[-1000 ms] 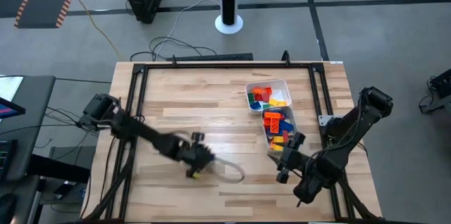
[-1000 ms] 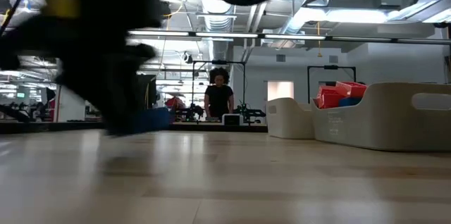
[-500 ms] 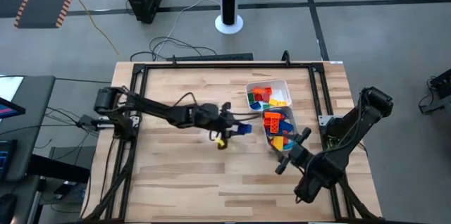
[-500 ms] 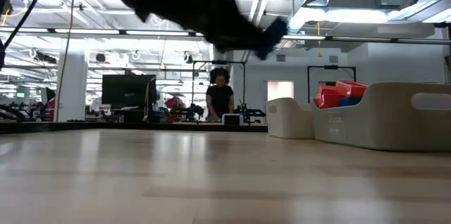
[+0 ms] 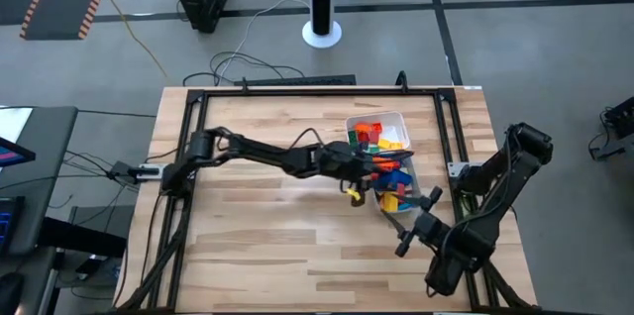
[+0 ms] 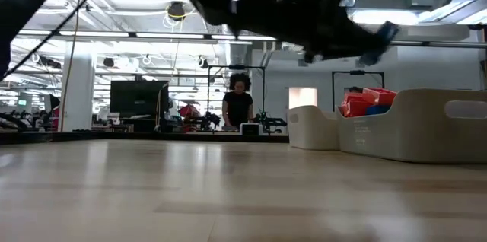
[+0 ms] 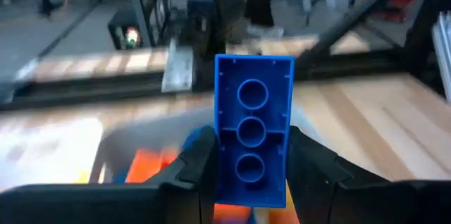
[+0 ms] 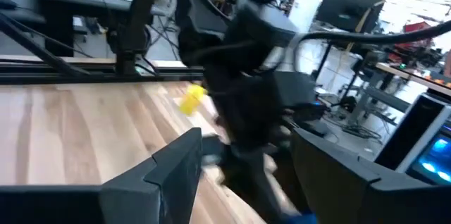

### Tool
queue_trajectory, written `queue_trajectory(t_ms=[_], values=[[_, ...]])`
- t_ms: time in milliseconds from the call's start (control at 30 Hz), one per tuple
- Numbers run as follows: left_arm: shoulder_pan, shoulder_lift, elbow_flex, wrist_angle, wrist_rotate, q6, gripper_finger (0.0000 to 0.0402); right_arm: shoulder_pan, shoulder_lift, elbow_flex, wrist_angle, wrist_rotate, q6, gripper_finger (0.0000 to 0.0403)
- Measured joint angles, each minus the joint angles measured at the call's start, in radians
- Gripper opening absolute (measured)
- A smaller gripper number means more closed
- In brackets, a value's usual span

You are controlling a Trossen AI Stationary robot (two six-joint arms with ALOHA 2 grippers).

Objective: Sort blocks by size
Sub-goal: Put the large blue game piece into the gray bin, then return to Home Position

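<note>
High view first: your left hand (image 5: 381, 166) reaches across the table (image 5: 258, 226) and hangs over the nearer white tub (image 5: 432, 182), among its mixed blocks (image 5: 396, 194). A second tub (image 5: 376, 117) just beyond the hand holds more bricks. Your right hand (image 5: 418, 222) waits beside the nearer tub, fingers spread and holding nothing.

Low view: you see the left arm high above the table, a blue block (image 6: 384, 33) at its tip, over the tubs where red bricks (image 6: 365, 101) show. A person (image 6: 237, 109) stands in the room behind.

Left wrist view: the hand (image 7: 251, 160) pinches the long blue block (image 7: 252, 129) upright between its fingers (image 7: 201, 160), orange bricks (image 7: 151, 168) below.

Right wrist view: spread fingers (image 8: 176, 164) frame the other arm (image 8: 246, 76).
</note>
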Motion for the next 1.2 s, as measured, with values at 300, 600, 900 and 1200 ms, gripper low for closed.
queue_trajectory(t_ms=[300, 600, 900, 1200], values=[[0.019, 0.184, 0.249, -0.046, 0.049, -0.033, 0.0167, 0.019, 0.0, 0.0, 0.0, 0.006, 0.005, 0.0255], [0.025, 0.13, 0.272, -0.191, 0.078, -0.004, 0.0227, 0.032, 0.0, 0.0, -0.045, -0.021, 0.064, 0.0255], [-0.007, -0.141, 0.0, -0.301, -0.074, 0.081, 0.0204, 0.111, -0.001, -0.007, -0.205, -0.047, 0.283, 0.0255], [-0.13, -0.548, -0.542, -0.056, -0.252, -0.002, 0.0185, 0.085, -0.041, -0.222, -0.342, -0.057, 0.663, 0.0255]])
